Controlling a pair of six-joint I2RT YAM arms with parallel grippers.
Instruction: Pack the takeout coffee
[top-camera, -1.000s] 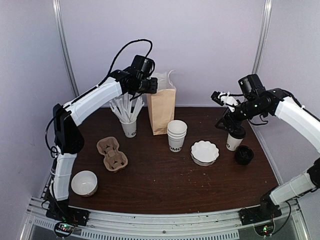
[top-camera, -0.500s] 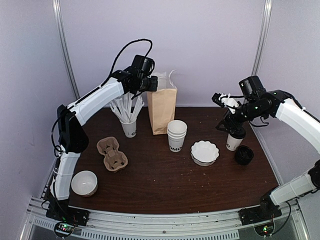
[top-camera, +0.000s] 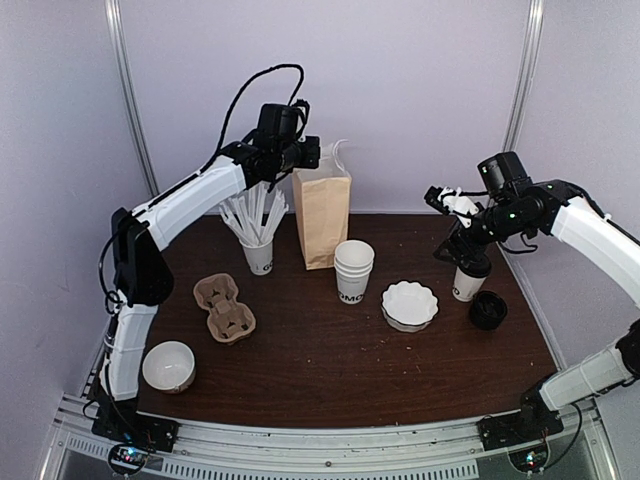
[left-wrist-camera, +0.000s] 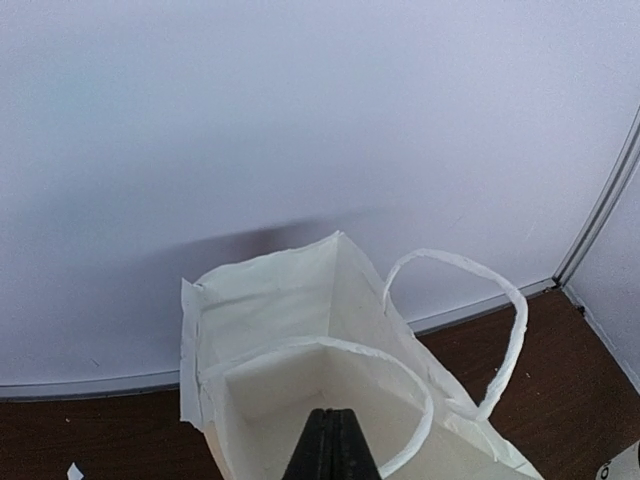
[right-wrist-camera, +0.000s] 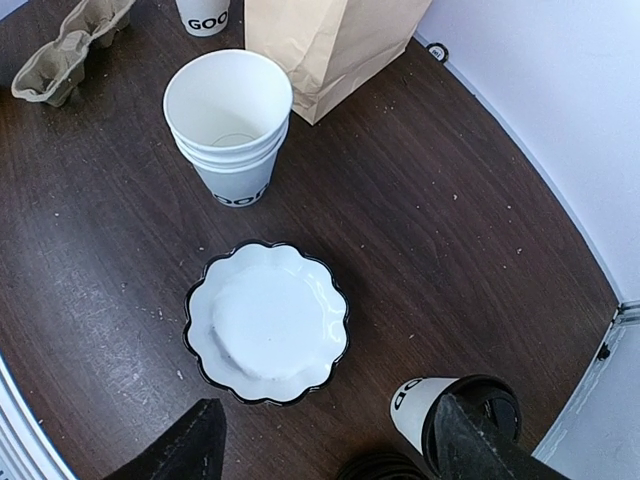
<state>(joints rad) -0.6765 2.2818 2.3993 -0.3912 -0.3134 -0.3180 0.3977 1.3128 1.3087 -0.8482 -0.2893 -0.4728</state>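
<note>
Left end effector (left-wrist-camera: 331, 445): clenched above the open mouth of the bag (left-wrist-camera: 290, 330), holding nothing.
Right end effector (right-wrist-camera: 328, 420): released, holding nothing, poised just above the coffee (right-wrist-camera: 428, 405).
Coffee: lidded, upright on the table (top-camera: 330, 370) at the right, just beside the lids (top-camera: 488, 310), well apart from the bag.
Done: bag stands upright, mouth open.
Left to do: grasp the coffee, carry it across, lower it into the bag.

Soft, even light; sharp frames, faint shadows.
</note>
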